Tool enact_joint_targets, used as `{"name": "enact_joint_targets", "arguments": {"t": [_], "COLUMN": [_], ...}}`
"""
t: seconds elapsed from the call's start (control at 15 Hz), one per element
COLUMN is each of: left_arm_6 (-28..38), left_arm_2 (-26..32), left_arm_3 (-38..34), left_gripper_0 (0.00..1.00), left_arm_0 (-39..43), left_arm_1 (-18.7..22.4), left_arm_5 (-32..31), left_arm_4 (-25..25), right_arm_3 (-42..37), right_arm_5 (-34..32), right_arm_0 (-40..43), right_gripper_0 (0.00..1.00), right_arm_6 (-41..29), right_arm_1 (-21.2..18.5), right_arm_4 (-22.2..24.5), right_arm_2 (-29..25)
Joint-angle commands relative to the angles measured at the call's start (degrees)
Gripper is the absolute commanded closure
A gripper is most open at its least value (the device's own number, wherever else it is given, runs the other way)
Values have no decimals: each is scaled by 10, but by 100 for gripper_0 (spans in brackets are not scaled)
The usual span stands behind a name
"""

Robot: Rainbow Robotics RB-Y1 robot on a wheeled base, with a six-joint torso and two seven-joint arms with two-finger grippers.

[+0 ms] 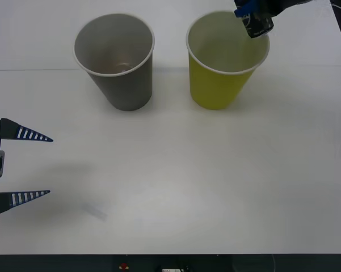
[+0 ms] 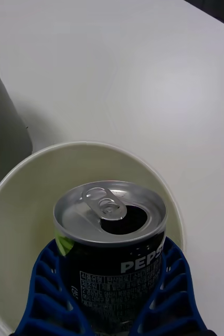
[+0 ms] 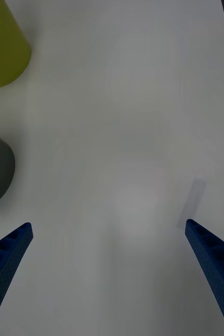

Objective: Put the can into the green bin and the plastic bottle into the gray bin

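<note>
A white table [image 1: 176, 187] spreads across the whole front view. Two big paper cups stand on it in the upper half: the gray bin [image 1: 118, 62] left of centre and the green bin [image 1: 224, 62] right of centre, close together but apart. At the left edge, lower down, the left gripper [image 1: 42, 165] hangs over bare table with its blue fingers [image 3: 9, 252] spread wide apart. At the top right, the right gripper [image 1: 255, 17] sits over the green bin's far rim, its fingers [image 2: 49, 294] clamped on the can [image 2: 112, 236], a small dark can with a silver pull-tab top, held above the cup's pale inside.
</note>
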Motion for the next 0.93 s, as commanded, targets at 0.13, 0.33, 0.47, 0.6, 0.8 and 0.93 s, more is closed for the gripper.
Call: {"name": "enact_joint_targets", "arguments": {"t": [0.13,0.33,0.47,0.6,0.8,0.93], "left_arm_6": [0,0,0,0,0,0], "left_arm_2": [0,0,0,0,0,0], "left_arm_3": [0,0,0,0,0,0], "left_gripper_0": [0,0,0,0,0,0], "left_arm_0": [0,0,0,0,0,0], "left_arm_1": [0,0,0,0,0,0], "left_arm_5": [0,0,0,0,0,0], "left_arm_4": [0,0,0,0,0,0], "right_arm_3": [55,57,57,57,57,57], "right_arm_5": [0,8,12,12,12,14], "right_arm_0": [-28,-28,-28,-28,-28,-28], "right_gripper_0": [100,97,0,0,0,0], "right_arm_6": [-1,-2,-4,-7,-5,-5], "right_arm_1": [2,8,10,10,10,10], "right_arm_4": [8,13,13,10,10,10], "right_arm_2": [26,28,29,29,29,28]}}
